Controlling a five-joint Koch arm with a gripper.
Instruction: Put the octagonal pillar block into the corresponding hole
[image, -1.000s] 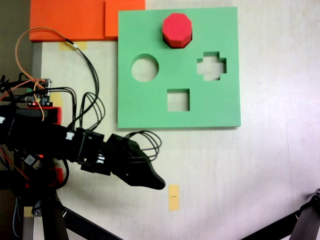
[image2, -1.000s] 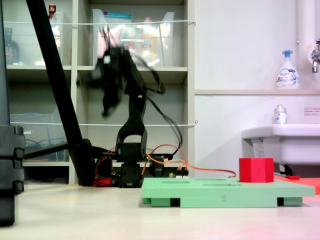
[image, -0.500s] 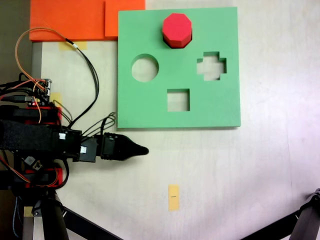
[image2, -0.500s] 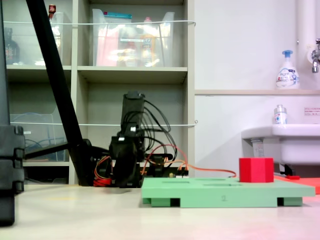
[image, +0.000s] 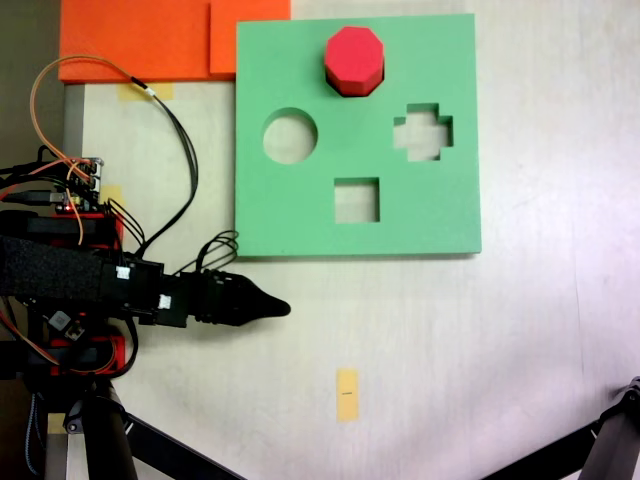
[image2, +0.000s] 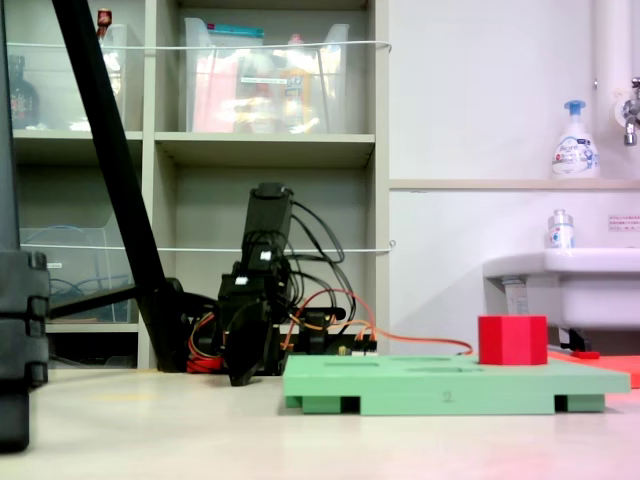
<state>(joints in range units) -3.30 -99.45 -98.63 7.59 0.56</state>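
One tip alone shows on the pincer (image: 283, 308), so spread or pressed together cannot be told.

The red octagonal pillar block (image2: 512, 340) stands on the green foam board (image2: 455, 386), arm (image2: 255, 300) folded behind.

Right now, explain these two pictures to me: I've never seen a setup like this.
The black thing is a small hobby robot arm; its pointed end is the gripper, folded low near the table, holding nothing. Whether its jaws are open cannot be told. One fixed view looks straight down; the other looks sideways at table height. On the table lies a green foam board with round, cross-shaped and square cutouts. A red octagonal block stands in the board's far side, sticking up above it. Orange foam sheets lie beside the board.
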